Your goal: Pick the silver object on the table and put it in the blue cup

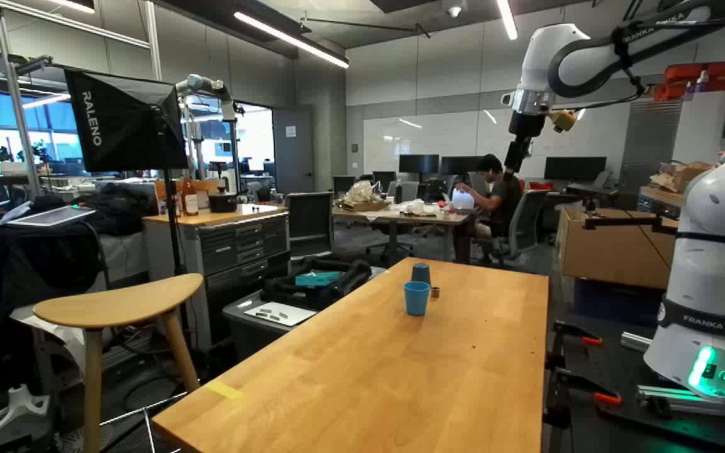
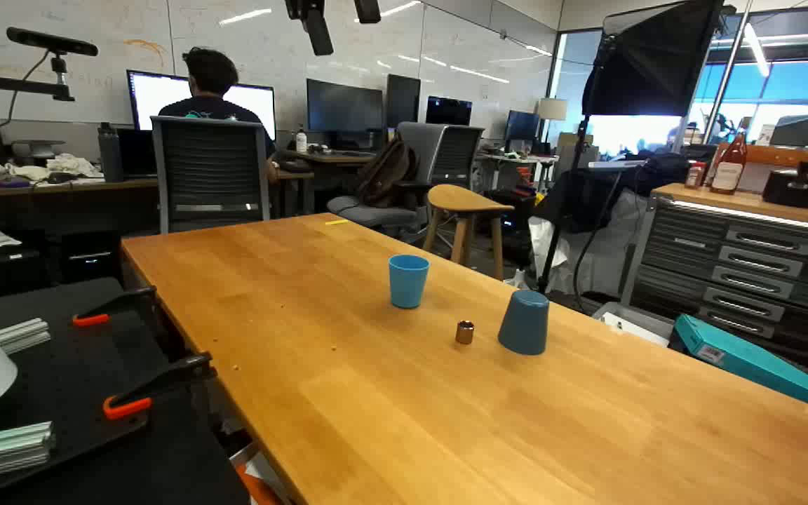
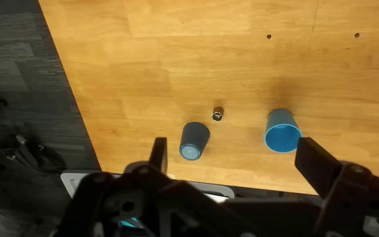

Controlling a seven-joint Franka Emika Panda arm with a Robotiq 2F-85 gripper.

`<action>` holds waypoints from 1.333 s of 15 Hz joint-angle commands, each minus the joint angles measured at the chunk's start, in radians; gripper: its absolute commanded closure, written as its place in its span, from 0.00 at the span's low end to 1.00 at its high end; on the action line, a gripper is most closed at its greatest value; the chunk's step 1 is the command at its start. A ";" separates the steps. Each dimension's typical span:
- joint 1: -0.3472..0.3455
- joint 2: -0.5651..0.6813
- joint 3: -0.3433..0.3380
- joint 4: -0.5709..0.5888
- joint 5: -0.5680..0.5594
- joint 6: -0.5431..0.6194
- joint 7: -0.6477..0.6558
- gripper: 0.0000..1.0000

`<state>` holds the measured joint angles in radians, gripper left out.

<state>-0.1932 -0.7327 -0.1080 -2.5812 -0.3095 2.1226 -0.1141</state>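
Note:
The silver object is a small, shiny, hollow metal cylinder [image 3: 218, 113] standing on the wooden table; it also shows in both exterior views [image 1: 435, 292] [image 2: 465, 332]. The blue cup [image 3: 283, 140] stands upright, mouth up, and looks empty; both exterior views show it too [image 1: 416, 299] [image 2: 408, 282]. In the wrist view the metal cylinder lies to the left of the blue cup. My gripper [image 3: 232, 144] is open and empty, high above the table, its fingers wide apart. It also shows in both exterior views [image 1: 515, 165] [image 2: 343, 31]. One fingertip overlaps the blue cup's rim in the wrist view, without contact.
A dark blue-grey cup [image 3: 194, 140] stands upside down close beside the metal cylinder; it also shows in both exterior views [image 1: 421, 272] [image 2: 524, 322]. The table [image 2: 376, 407] has small holes. Black clamps with orange ends [image 2: 127, 407] grip near its robot-side edge.

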 commanded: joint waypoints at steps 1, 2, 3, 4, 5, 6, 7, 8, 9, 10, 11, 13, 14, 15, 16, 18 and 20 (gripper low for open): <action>0.007 0.000 -0.005 0.004 -0.004 -0.003 0.004 0.00; 0.007 -0.001 -0.005 0.008 -0.004 -0.003 0.004 0.00; 0.007 -0.003 -0.005 0.010 -0.004 -0.003 0.004 0.00; 0.007 -0.003 -0.005 0.010 -0.004 -0.003 0.004 0.00; 0.007 -0.003 -0.005 0.010 -0.004 -0.003 0.004 0.00; 0.002 0.016 0.010 -0.001 -0.020 0.017 0.022 0.00; -0.002 0.050 0.010 -0.004 -0.021 0.034 0.038 0.00; -0.006 0.115 -0.008 0.003 -0.010 0.068 0.048 0.00; -0.009 0.178 -0.029 0.015 0.003 0.089 0.053 0.00; -0.012 0.246 -0.052 0.027 0.017 0.117 0.057 0.00; -0.014 0.301 -0.073 0.037 0.035 0.134 0.056 0.00; -0.010 0.419 -0.118 0.064 0.093 0.162 0.036 0.00; -0.006 0.483 -0.142 0.083 0.132 0.174 0.022 0.00; -0.003 0.547 -0.158 0.103 0.172 0.188 0.012 0.00; 0.001 0.609 -0.172 0.128 0.222 0.197 -0.001 0.00; -0.002 0.734 -0.180 0.181 0.314 0.223 -0.017 0.00; -0.020 0.660 -0.156 0.116 0.280 0.216 0.012 0.00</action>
<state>-0.1997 -0.0696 -0.2784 -2.4647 -0.0292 2.3406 -0.1015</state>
